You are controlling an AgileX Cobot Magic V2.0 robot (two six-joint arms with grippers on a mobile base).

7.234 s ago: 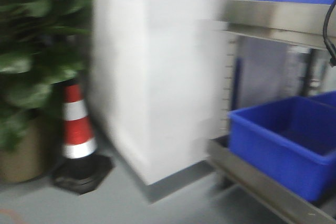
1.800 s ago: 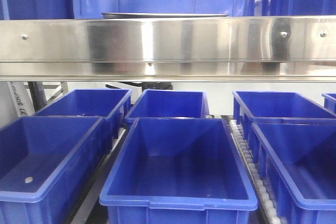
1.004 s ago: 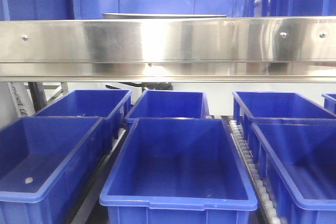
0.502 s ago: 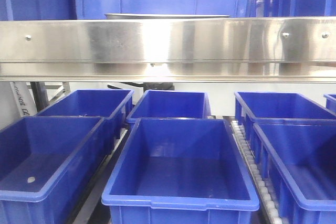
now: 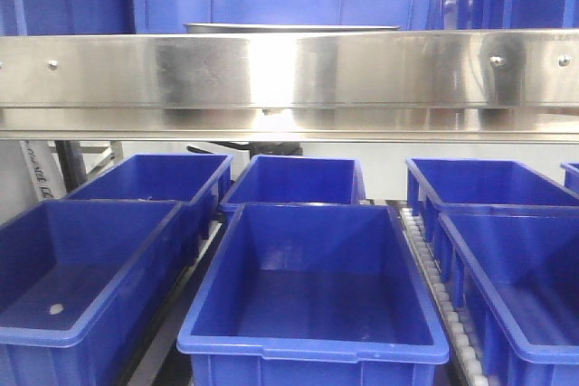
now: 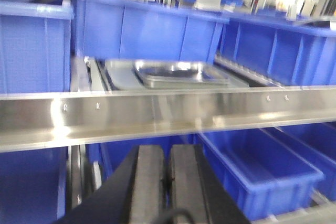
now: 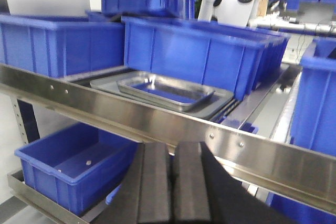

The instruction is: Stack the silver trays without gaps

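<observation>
The shelf beam (image 5: 289, 79) runs across the whole front view, and it serves as the landmark here. Just behind it on the upper shelf lie the trays: in the right wrist view a small tray (image 7: 167, 92) sits inside a larger, flatter tray (image 7: 220, 102), turned a little askew to it, so the two rims do not line up. The left wrist view, blurred, shows the same small tray (image 6: 181, 73) over the large tray (image 6: 119, 73) behind the beam (image 6: 168, 114). From the front only a thin silver tray rim (image 5: 291, 28) peeks over the top of the beam. Blue bins (image 7: 191, 51) stand behind and beside the trays on that shelf. Below the beam, more bins fill the lower shelf, with a centre bin (image 5: 312, 287) straight ahead and roller tracks (image 5: 434, 287) to its right. The left gripper (image 6: 168, 182) hangs below and in front of the beam, its fingers (image 6: 149, 182) pressed together with nothing between them. The right gripper (image 7: 172, 187) is likewise below and in front of the beam (image 7: 157, 121), fingers (image 7: 190, 184) closed on nothing. Both are well apart from the trays.
</observation>
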